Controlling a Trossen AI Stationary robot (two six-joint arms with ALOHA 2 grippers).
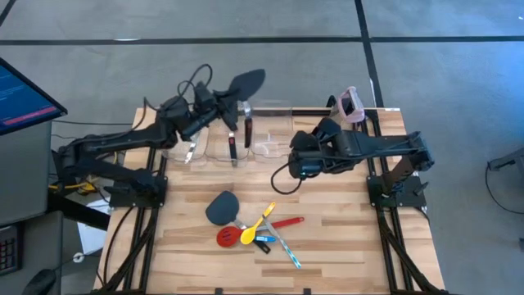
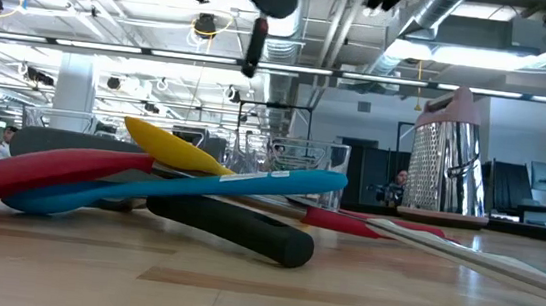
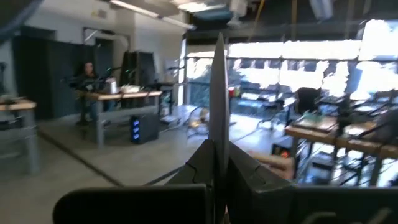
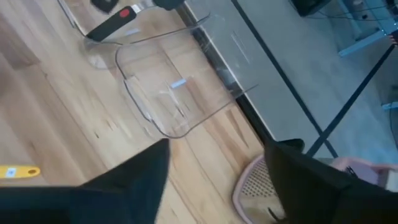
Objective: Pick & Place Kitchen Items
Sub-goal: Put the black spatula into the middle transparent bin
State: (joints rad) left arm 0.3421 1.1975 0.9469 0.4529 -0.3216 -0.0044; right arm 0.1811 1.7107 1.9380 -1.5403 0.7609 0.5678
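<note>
Looking for writing first: none can be read on any utensil or bin, and the lines on the monitor [image 1: 20, 98] at the left edge of the high view are too small to make out. The left gripper [image 1: 219, 105] is up above the clear bins [image 1: 246, 141] at the back of the table, clamped on a dark spatula [image 1: 246, 82] whose blade juts toward the top of the frame; in the left wrist view that blade stands edge-on between the fingers [image 3: 261, 180]. The right gripper [image 1: 304, 160] hangs beside the bins, right of centre, its fingers [image 4: 134, 177] spread wide and holding nothing. A black-handled tool and a silvery one lie in the bins. The rest of the utensils lie piled at lower centre: another spatula [image 1: 221, 206], a red slotted spoon [image 1: 229, 237], a yellow spoon [image 1: 264, 220], a blue spoon [image 1: 266, 239]. The grater [image 1: 352, 103] is half hidden behind the right arm.
</note>
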